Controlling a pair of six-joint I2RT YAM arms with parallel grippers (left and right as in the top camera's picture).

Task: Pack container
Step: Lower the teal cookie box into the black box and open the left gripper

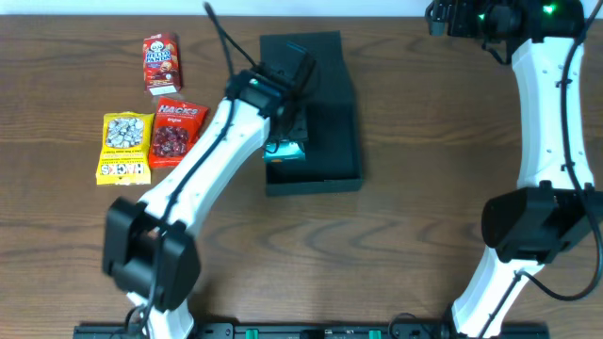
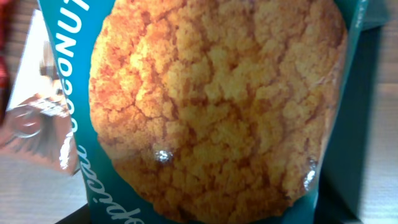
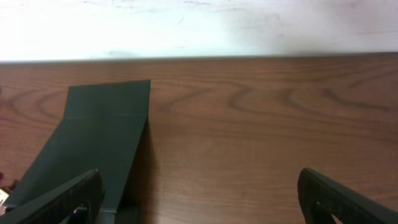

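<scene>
The container [image 1: 332, 162] is a dark, shallow box in the middle of the table, its flap lid [image 1: 303, 49] lying open at the far side. My left gripper [image 1: 288, 124] hangs over the box's left part, shut on a teal coconut cookie packet [image 1: 285, 149]. That packet [image 2: 211, 106] fills the left wrist view and hides the fingers; a dark box wall [image 2: 373, 124] shows to its right. My right gripper [image 3: 199, 186] is open and empty over bare wood, at the far right of the table [image 1: 460, 15]. The lid [image 3: 102, 130] lies to its left.
Three snack packets lie left of the box: a red Hello Panda pack [image 1: 161, 62], a red Hacks pack [image 1: 176, 131] and a yellow pack [image 1: 124, 147]. A shiny brown wrapper [image 2: 37, 127] shows at the left edge of the left wrist view.
</scene>
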